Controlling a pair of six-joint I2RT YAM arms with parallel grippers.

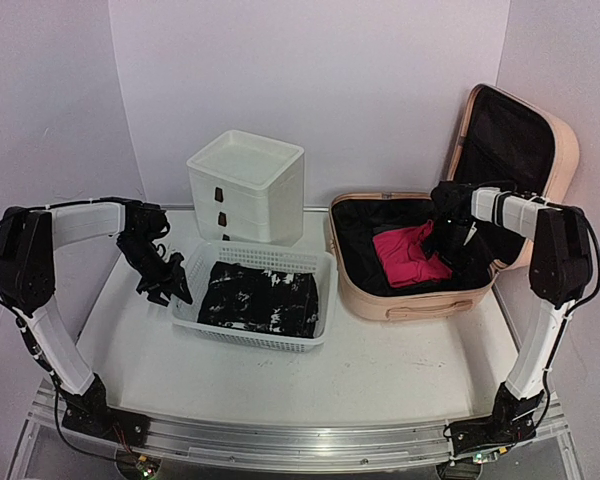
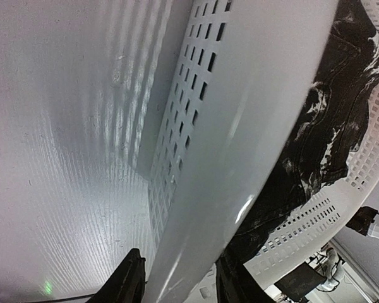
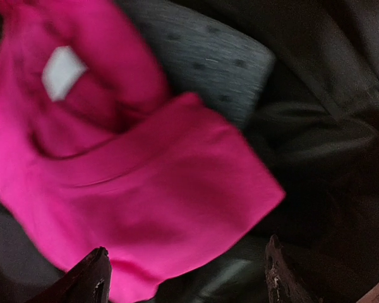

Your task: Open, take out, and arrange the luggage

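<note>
Left tool [image 1: 165,285], seen from above, sits at the left rim of the white mesh basket [image 1: 250,340] on the tabletop [image 1: 380,370]; right tool [image 1: 458,240] reaches into the open peach-pink luggage [image 1: 420,300] at back right, lid up. Left wrist: fingers [image 2: 127,281] straddle that rim; clamped or not, cannot tell. Right wrist: jaws wide apart over a pink garment [image 3: 145,177].

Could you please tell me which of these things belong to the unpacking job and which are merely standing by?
Part of the job: luggage, open; pink garment inside it; white mesh basket holding black patterned cloth; right gripper over the garment; left gripper astride the basket rim.
Probably just standing by: white drawer box, untouched.
</note>
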